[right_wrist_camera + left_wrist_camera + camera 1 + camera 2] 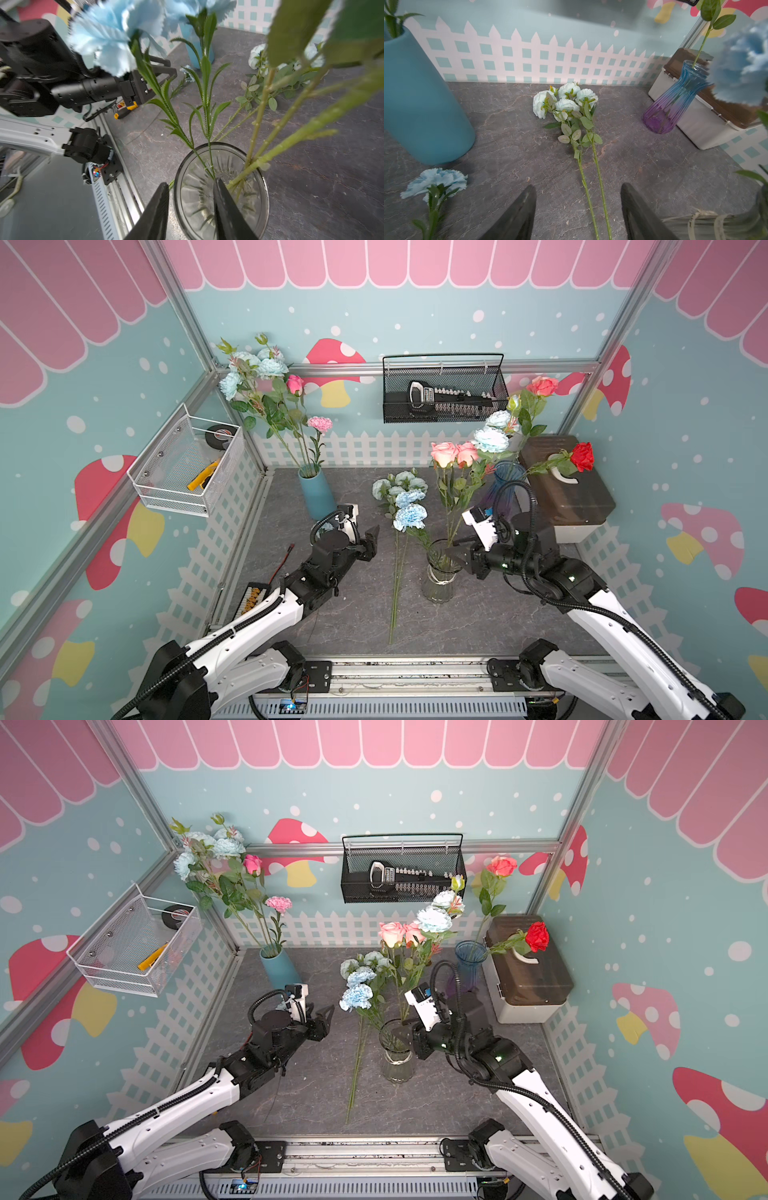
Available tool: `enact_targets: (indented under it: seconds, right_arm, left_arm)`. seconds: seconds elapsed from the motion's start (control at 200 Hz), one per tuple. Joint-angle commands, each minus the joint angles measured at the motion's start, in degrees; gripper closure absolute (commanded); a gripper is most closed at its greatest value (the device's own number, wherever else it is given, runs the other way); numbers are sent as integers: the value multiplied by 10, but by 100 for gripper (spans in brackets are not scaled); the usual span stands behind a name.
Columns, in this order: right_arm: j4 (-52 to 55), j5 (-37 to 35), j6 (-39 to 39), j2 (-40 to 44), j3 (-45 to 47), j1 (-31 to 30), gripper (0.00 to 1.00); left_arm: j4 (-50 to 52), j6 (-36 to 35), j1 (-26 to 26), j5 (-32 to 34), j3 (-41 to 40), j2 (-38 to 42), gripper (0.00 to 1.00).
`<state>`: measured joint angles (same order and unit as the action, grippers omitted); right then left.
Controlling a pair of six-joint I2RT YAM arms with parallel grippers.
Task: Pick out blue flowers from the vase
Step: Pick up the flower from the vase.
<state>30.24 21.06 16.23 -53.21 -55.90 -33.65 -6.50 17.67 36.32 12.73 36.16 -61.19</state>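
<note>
In a top view: grey stone tabletop (332, 614), mushroom-print walls (415, 323). 2 blue sprays and 1 blue carnation (399, 485) flat on the tabletop, 2 blue carnations (410, 516) in clear vase (440, 585).
Left wrist: left gripper (577, 185) jaws apart, empty.
Right wrist: right gripper (191, 181) jaws apart, straddling the vase rim.

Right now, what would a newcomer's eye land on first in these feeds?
The clear glass vase at centre front, pink roses and pale-blue carnations fanning out, with the right gripper straddling its rim. Next, the blue flower sprays lying flat on the grey table, and the red rose at back right.
</note>
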Motion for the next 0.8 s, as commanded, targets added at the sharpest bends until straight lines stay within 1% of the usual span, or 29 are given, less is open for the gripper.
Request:
enact_targets:
  seconds: [0.0,0.1,0.18,0.3,0.46,0.795]
  right_arm:
    - [9,-113,-29,-23,-24,-36,67]
    - [-7,-159,-26,-38,-22,-54,71]
    - [-25,-170,-22,-38,-13,-57,74]
    - [-51,-168,-16,-40,0,-61,78]
    - [-68,-175,-13,-52,11,-68,81]
    - [-96,-167,-2,-73,28,-78,81]
  left_arm:
    - [-30,7,-4,-14,8,-7,35]
    - [-31,7,-5,-16,9,-12,35]
    - [-34,9,-5,-17,8,-13,35]
    - [-37,10,-5,-18,8,-16,35]
    - [-40,11,-5,-24,10,-22,35]
    - [-44,14,-5,-30,10,-26,35]
